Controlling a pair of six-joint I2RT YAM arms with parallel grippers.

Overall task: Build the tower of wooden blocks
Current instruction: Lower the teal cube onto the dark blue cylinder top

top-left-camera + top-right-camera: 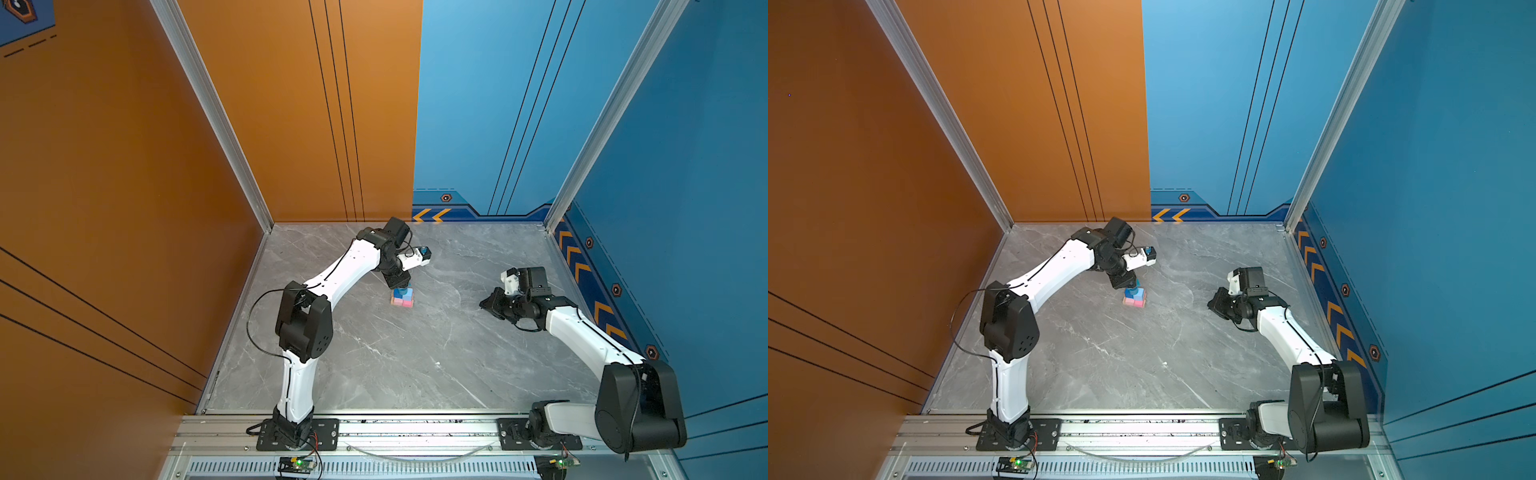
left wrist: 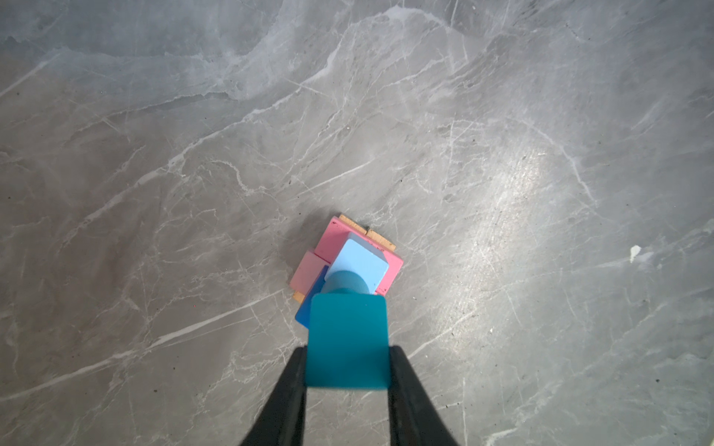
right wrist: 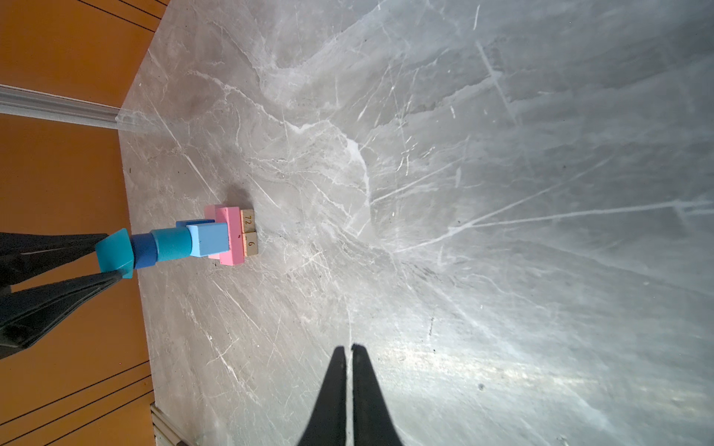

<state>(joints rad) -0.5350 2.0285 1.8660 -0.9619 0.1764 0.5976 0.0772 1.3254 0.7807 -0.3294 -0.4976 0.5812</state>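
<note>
- Teal cube (image 2: 347, 332) is seen closest to the left wrist camera, clamped on two opposite faces by the left hand (image 2: 347, 353), which is narrowed onto it.
- Beneath it, in the right wrist view, the wood block tower (image 3: 216, 239) is stacked up from the counter (image 3: 463, 193). Two tan bars (image 3: 249, 233) lie side by side, and two pink bars (image 3: 232, 231) are laid across them. On these sit a light-blue cube (image 3: 210, 239) and a dark-blue cube (image 3: 195, 223) beside it, then a teal cylinder (image 3: 172, 243) and a dark-blue cylinder (image 3: 143, 251).
- The teal cube appears to touch the dark-blue cylinder's top and is turned a little against the blocks below; whether it is fully seated cannot be told.
- No loose blocks are seen on the counter in both top views, so the build is judged nearly finished. Only letting go and a clean lift-away appear to be left.
- The tower (image 1: 402, 297) stands towards the back of the counter, near its middle, directly under the left hand.
- The right hand (image 3: 348, 349) is closed on nothing and is held well apart from the tower.
</note>
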